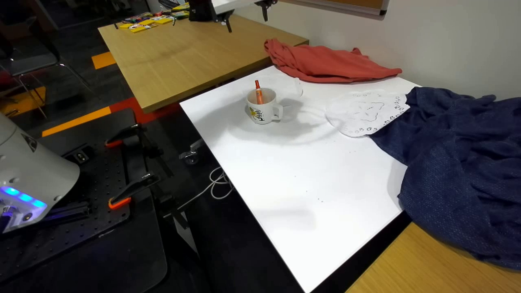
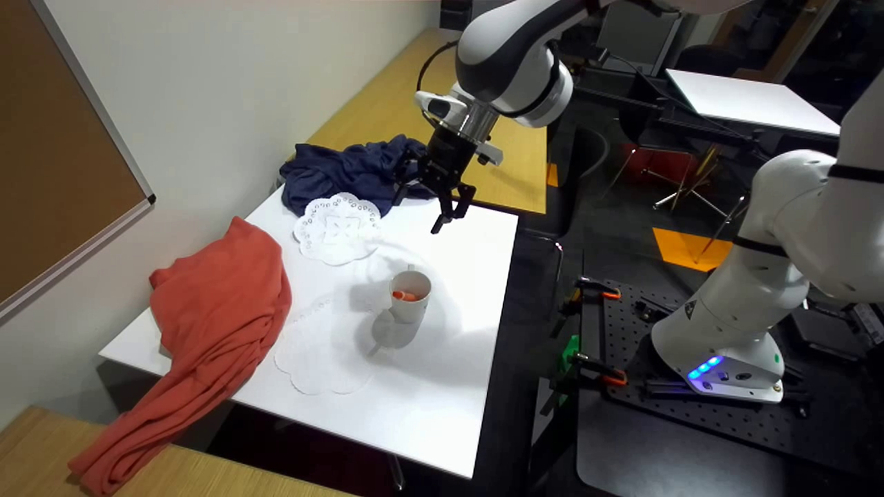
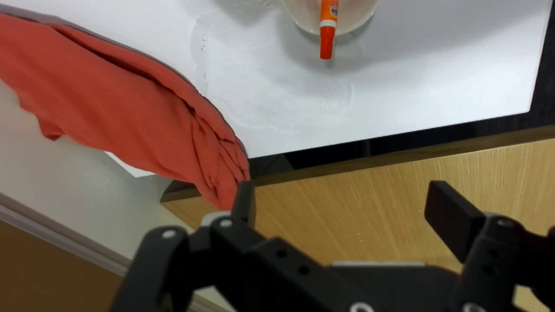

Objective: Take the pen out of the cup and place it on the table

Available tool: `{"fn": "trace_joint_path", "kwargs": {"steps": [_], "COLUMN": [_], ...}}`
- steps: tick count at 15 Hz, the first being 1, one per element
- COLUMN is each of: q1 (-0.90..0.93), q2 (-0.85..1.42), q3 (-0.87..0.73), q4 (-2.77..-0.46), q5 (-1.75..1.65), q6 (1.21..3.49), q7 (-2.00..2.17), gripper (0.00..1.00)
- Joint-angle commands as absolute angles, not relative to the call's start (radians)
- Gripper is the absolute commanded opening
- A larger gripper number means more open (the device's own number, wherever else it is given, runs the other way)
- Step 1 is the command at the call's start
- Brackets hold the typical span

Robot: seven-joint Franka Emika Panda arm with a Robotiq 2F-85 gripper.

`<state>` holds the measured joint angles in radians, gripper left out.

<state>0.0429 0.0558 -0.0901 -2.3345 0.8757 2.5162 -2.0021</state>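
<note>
The white cup (image 1: 262, 114) stands upright on the white table (image 1: 309, 191) and shows in both exterior views (image 2: 410, 312). The orange-red pen (image 1: 259, 92) leans inside it, its cap end sticking out over the rim. In an exterior view the pen (image 2: 406, 296) shows foreshortened inside the cup. In the wrist view the pen (image 3: 328, 26) and part of the cup (image 3: 303, 16) are at the top edge. My gripper (image 3: 340, 190) is open and empty, its fingers wide apart. It is raised well above the tables, apart from the cup, and shows in both exterior views (image 1: 248, 24) (image 2: 417, 215).
A red cloth (image 2: 221, 297) lies over one corner of the table. A dark blue cloth (image 1: 460, 162) covers another end. White lace doilies lie on the table, one (image 2: 338, 231) near the blue cloth. A wooden table (image 3: 347, 216) stands across a narrow gap. A wall with a corkboard borders one side.
</note>
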Motion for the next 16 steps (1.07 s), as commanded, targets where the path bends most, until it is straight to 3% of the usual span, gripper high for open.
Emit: {"fn": "trace_joint_path", "kwargs": {"steps": [1,16], "q1": [0.001,-0.048], "q2": [0.158,0.456], "q3": [-0.05,0.0], "q4": [-2.285,-2.152], "q5": [0.937,0.961], "q6": [2.563,2.66], "q7": [-2.098,-2.105], "gripper": [1.0,1.0]}}
